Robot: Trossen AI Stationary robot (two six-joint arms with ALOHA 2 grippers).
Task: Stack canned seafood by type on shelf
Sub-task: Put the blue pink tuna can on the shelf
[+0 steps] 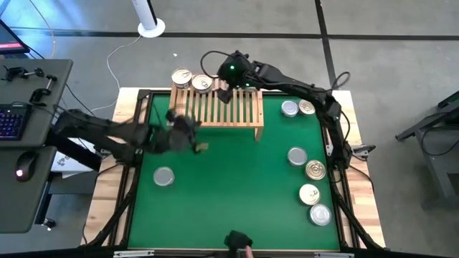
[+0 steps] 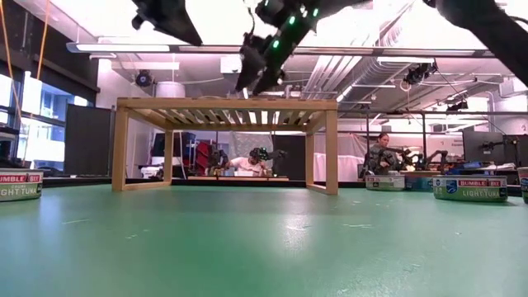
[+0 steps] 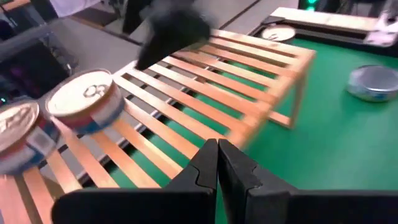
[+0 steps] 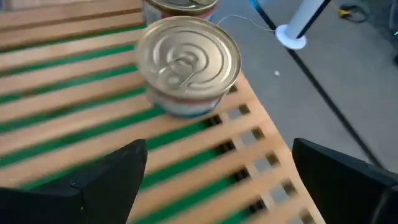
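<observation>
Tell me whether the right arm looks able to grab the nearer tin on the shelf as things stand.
Probably yes. The right gripper hangs over the shelf with its jaws open, right beside that tin, and nothing lies between. The second tin just behind may crowd the grip.

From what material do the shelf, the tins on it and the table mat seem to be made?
The shelf: probably light unfinished wood, visible grain, matte slats. The tins: metal, the shiny gold-toned lid with pressed rings and a pull tab, and a paper-like label around the side. The green mat: a matte, felt-like or rubbery sheet; which one, unclear.
</observation>
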